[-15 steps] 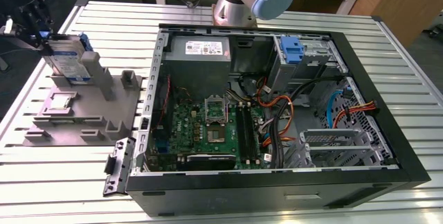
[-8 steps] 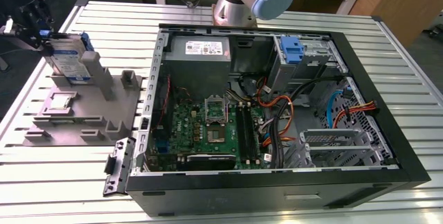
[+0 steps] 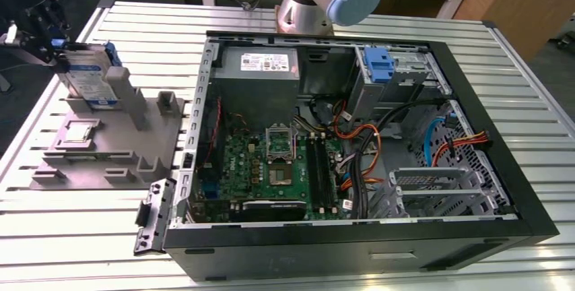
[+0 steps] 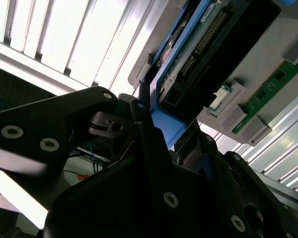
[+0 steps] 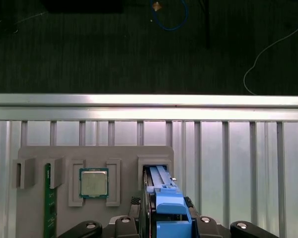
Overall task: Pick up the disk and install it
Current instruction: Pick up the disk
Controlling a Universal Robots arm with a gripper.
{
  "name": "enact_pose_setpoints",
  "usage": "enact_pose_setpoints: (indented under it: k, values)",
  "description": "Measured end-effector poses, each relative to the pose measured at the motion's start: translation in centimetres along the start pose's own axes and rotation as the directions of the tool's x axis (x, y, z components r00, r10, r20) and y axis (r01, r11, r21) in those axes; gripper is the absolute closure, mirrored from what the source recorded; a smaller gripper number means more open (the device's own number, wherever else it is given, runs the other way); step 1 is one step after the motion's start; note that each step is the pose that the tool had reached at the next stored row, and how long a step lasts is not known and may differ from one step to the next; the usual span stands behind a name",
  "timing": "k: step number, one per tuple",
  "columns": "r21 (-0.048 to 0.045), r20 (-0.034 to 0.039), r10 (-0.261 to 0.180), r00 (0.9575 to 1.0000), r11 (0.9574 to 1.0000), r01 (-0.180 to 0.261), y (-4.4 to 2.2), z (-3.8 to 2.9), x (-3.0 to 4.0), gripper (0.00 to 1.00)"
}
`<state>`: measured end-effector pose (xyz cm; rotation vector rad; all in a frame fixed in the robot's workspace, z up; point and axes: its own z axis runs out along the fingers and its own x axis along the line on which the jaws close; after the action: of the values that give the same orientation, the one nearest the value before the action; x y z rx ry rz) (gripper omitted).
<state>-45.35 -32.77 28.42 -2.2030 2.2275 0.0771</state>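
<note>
The disk stands on edge in a slot of the grey plastic stand at the exterior view's left, its white-and-blue label facing out. My gripper reaches it from the left side, at its upper end. In the first wrist view the blue carrier of the disk lies between the black fingers of my gripper, which press against both of its sides. The second wrist view shows the underside of the disk and a black finger against the blue frame. The disk's lower part still sits in the stand's slot.
An open computer case lies on the slatted metal table, right of the stand. Inside it are a motherboard, a power-supply box and a drive bay with a blue carrier. A processor chip and a green memory stick rest on the stand.
</note>
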Motion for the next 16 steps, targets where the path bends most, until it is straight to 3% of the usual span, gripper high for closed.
enact_pose_setpoints:
  k: [2, 3, 16]
  values:
    - [-0.0001, 0.0003, 0.000, 1.0000, 1.0000, 0.000, 0.00, 0.00, 0.00, 0.57]
    - [-0.0001, 0.0005, 0.000, 1.0000, 1.0000, 0.000, 0.00, 0.00, 0.00, 0.63]
    - [0.0002, 0.0025, 0.000, 1.0000, 1.0000, 0.000, 0.01, -0.10, 0.00, 0.63]
